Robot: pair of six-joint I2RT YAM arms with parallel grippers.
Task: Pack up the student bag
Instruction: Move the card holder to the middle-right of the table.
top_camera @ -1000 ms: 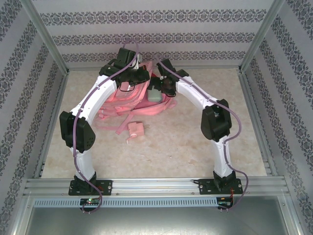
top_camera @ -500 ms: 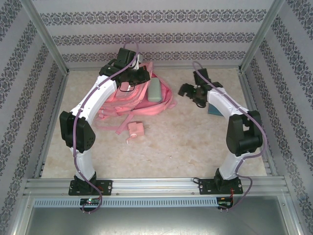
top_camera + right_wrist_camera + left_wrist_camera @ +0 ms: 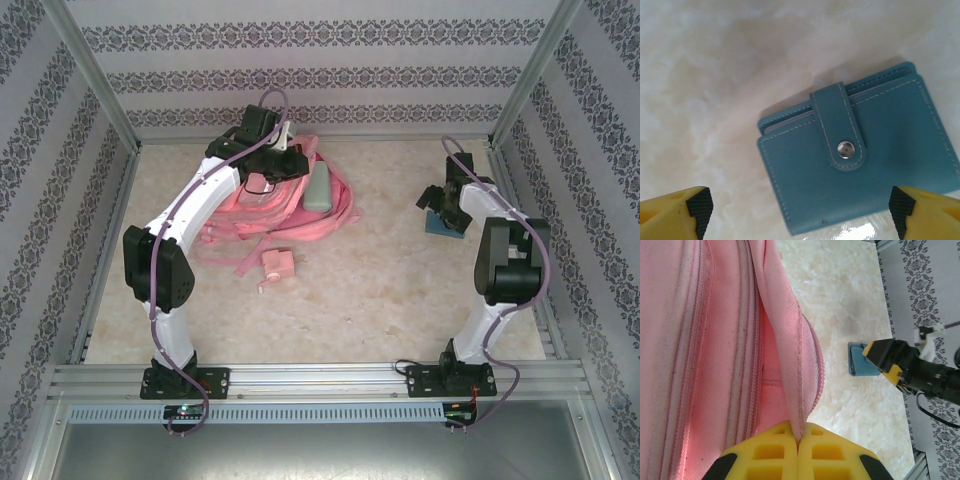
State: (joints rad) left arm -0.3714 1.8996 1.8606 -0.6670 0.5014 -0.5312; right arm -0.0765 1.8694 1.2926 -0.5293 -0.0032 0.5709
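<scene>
Marbled beige tabletop [image 3: 380, 300] is running from the metal rail [image 3: 320, 380] at the near edge, where both arm bases are sitting, out to the patterned walls [image 3: 320, 70]. Lying nearest is a small pink pouch [image 3: 277, 265], at about 6 o'clock from the student bag [image 3: 290, 212] and just clear of its loose straps [image 3: 225, 250], which are trailing toward 7 o'clock. The bag is lying on the left half of the table, past the pouch. A grey-green case [image 3: 318, 186] is resting inside it toward 2 o'clock. The left gripper [image 3: 262, 178] is holding up the bag's 11 o'clock part. In the left wrist view its yellow fingers [image 3: 770, 452] are pressing together on a fold of pink fabric beside a zip seam, so this claw is pinching the bag itself. Well apart from the bag, at 3 o'clock, a teal wallet [image 3: 443, 223] is lying on bare table, fastened by a tab with a metal snap [image 3: 844, 148]. The right gripper [image 3: 445, 200] is hanging over it with jaws spread wide, one yellow finger showing on each side of the wallet and gripping nothing.
</scene>
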